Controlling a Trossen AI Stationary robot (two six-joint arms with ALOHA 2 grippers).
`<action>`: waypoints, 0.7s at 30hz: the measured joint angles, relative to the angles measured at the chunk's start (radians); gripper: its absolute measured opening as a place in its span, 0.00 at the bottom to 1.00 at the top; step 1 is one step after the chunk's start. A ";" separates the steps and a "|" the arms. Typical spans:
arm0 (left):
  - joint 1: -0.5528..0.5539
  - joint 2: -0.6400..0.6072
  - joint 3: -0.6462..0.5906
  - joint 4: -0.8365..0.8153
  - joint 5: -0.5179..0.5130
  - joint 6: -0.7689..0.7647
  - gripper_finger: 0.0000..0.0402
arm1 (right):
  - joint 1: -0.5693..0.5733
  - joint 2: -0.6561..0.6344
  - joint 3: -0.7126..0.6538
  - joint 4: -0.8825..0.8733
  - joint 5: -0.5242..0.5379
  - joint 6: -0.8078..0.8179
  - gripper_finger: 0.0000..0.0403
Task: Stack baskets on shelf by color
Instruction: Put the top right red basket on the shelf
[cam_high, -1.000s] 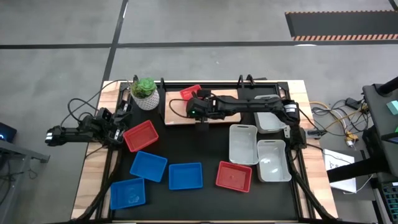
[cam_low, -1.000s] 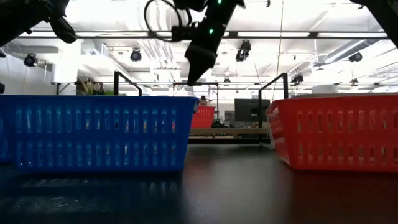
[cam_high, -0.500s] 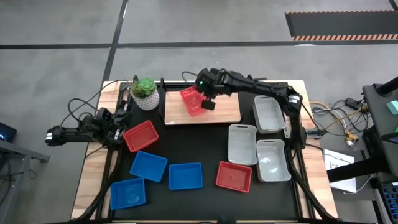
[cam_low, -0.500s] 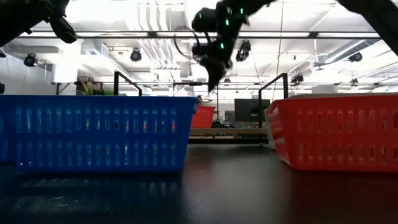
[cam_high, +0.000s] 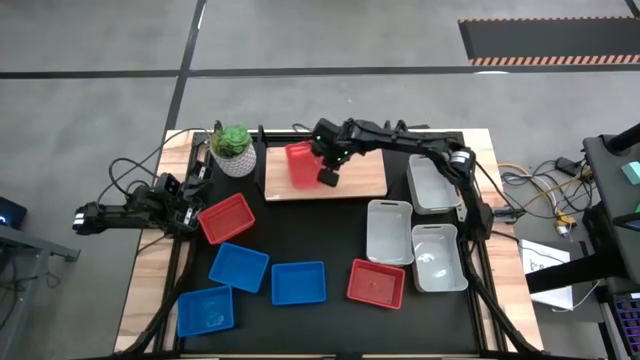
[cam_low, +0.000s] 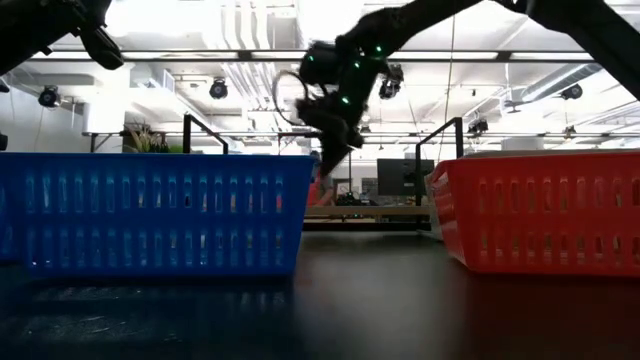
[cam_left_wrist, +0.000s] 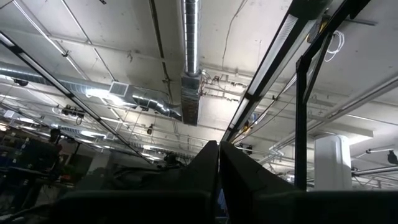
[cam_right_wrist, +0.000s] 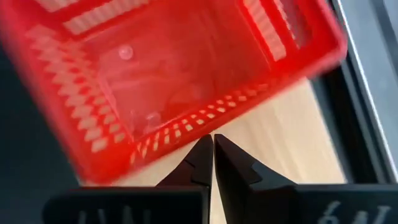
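A red basket (cam_high: 300, 164) sits on the left part of the light-wood shelf (cam_high: 360, 178), long side running far to near. My right gripper (cam_high: 327, 176) is shut, just to the right of it; in the right wrist view its tips (cam_right_wrist: 213, 140) stand at the basket's wall. The low view shows this gripper (cam_low: 323, 168) above the shelf, with the basket (cam_low: 314, 191) half hidden behind a blue basket. My left gripper (cam_left_wrist: 219, 148) is shut and rests at the table's left edge (cam_high: 186, 200), pointing up at the ceiling. My right gripper has its shut fingertips at the outer side of the red basket's right-hand wall, near its rim (cam_right_wrist: 186, 138). The fingers slant down from the table's right side. I cannot tell whether the tips touch the wall or stop just short of it.
A potted plant (cam_high: 233, 149) stands left of the shelf. On the black tabletop lie two red baskets (cam_high: 227, 218) (cam_high: 376, 283), three blue ones (cam_high: 238, 267) (cam_high: 299, 282) (cam_high: 205, 310) and three whitish ones (cam_high: 432, 183) (cam_high: 391, 230) (cam_high: 440, 257).
My right gripper has moved from the shelf's near edge toward its far edge, to the red basket's right side. The basket has stayed on the shelf's left part and turned slightly, so its long side now runs straighter from far to near.
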 joint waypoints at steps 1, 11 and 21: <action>0.000 0.000 0.000 0.000 0.000 0.000 0.00 | 0.016 0.001 0.000 0.023 0.000 -0.003 0.02; 0.000 0.000 0.000 0.000 0.000 0.000 0.00 | 0.095 0.003 -0.001 0.138 0.197 -0.015 0.02; 0.000 0.000 0.000 0.000 0.000 0.000 0.00 | 0.094 -0.005 0.068 -0.076 0.254 0.003 0.02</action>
